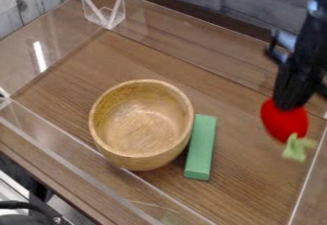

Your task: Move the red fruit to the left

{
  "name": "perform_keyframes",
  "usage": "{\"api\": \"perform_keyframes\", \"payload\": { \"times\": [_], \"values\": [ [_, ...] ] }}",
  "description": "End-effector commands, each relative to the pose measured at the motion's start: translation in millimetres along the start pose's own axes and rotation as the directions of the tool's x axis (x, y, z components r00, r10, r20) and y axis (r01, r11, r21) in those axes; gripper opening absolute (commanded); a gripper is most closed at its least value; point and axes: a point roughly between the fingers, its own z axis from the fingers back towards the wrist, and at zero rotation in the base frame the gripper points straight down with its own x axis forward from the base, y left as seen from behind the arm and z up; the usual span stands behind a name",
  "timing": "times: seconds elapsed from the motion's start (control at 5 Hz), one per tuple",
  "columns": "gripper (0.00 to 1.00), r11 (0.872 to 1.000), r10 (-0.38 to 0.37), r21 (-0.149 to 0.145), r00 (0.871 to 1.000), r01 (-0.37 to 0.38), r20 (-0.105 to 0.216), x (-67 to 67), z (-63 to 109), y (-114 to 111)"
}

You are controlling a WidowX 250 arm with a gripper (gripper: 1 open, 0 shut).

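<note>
The wooden tabletop (192,61) is fenced by clear walls (57,42). The largest thing on it is the bowl (96,123), toward 7 o'clock of the view. It stands upright and holds nothing. No other container is in view.

The dark arm (304,47) comes down at the 3 o'clock edge, blurred. Its jaws are clenched on the top of the fruit.

A flat green block (202,146) lies just beside the bowl at its 4 o'clock.

The fruit (284,122) hangs under the jaws, at about 3 o'clock of the bowl and well apart from it. It seems to be clear of the tabletop, with its pale green leaf (297,148) at its 5 o'clock.

It looks like a small, light toy with a smooth, rounded skin, so it could slip or swing in a narrow pinch. A hold across the widest part of the red body would be safer than one on the thin leaf. The way toward 9 o'clock passes over the block and bowl, so it needs height.
</note>
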Motion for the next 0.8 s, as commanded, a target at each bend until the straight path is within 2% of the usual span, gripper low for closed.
{"api": "perform_keyframes", "payload": {
  "times": [0.0, 0.2, 0.6],
  "values": [
    [0.00, 0.989, 0.144, 0.005, 0.986, -0.145, 0.089, -11.4, 24.4, 5.8],
    [0.00, 0.962, 0.272, 0.001, 0.957, -0.274, 0.104, -25.4, 20.7, 6.1],
    [0.00, 0.920, 0.390, -0.010, 0.914, -0.391, 0.113, -33.7, 22.8, 5.5]
  ]
}}
